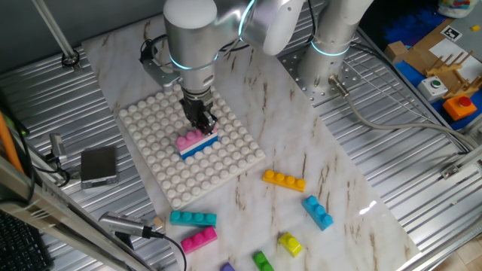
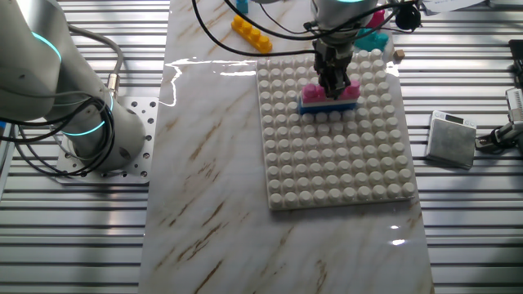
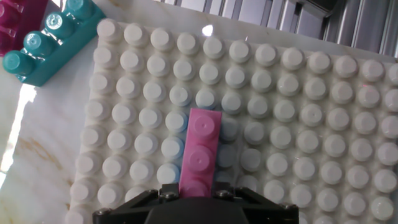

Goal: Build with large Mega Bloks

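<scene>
A pink Mega Blok (image 1: 193,138) (image 3: 202,149) tops a small stack with a blue brick (image 1: 199,147) (image 2: 331,105) under it, standing on the white studded baseplate (image 1: 162,165) (image 2: 343,163). My gripper (image 1: 202,120) (image 2: 333,77) (image 3: 198,193) comes straight down on it, shut on the right end of the pink brick. Loose bricks lie on the marble in front of the plate: orange (image 1: 284,181), blue (image 1: 318,211), teal (image 1: 193,218) (image 3: 53,37), magenta (image 1: 199,239), yellow (image 1: 290,243) and green (image 1: 262,261).
A small grey box (image 1: 99,165) (image 2: 452,139) sits on the ribbed metal beside the plate. The arm's base (image 1: 331,45) is bolted at the back of the table. Cables and a probe (image 1: 128,226) lie at the front left corner.
</scene>
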Robot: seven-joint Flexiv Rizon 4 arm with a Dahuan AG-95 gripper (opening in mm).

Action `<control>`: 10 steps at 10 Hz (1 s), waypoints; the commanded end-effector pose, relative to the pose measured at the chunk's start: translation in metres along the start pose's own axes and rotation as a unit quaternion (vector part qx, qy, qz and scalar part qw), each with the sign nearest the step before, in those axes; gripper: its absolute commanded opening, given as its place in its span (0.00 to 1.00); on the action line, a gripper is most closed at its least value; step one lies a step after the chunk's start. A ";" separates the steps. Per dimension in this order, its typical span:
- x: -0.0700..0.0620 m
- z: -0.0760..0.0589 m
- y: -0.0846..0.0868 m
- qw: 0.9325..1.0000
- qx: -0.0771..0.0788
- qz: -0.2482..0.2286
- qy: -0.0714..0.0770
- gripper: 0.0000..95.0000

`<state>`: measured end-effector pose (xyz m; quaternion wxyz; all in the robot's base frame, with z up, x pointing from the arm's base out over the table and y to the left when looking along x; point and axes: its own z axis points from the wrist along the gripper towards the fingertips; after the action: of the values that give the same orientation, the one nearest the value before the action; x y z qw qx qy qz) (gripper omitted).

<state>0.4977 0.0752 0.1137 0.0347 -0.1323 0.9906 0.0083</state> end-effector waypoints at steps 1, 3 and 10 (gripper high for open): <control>0.001 -0.008 0.001 1.000 -0.002 -0.006 0.003 0.60; 0.000 -0.021 0.002 1.000 0.001 0.005 0.003 0.00; -0.012 -0.025 -0.003 1.000 -0.006 0.009 0.007 0.00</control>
<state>0.5085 0.0751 0.1383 0.0266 -0.1237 0.9919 0.0136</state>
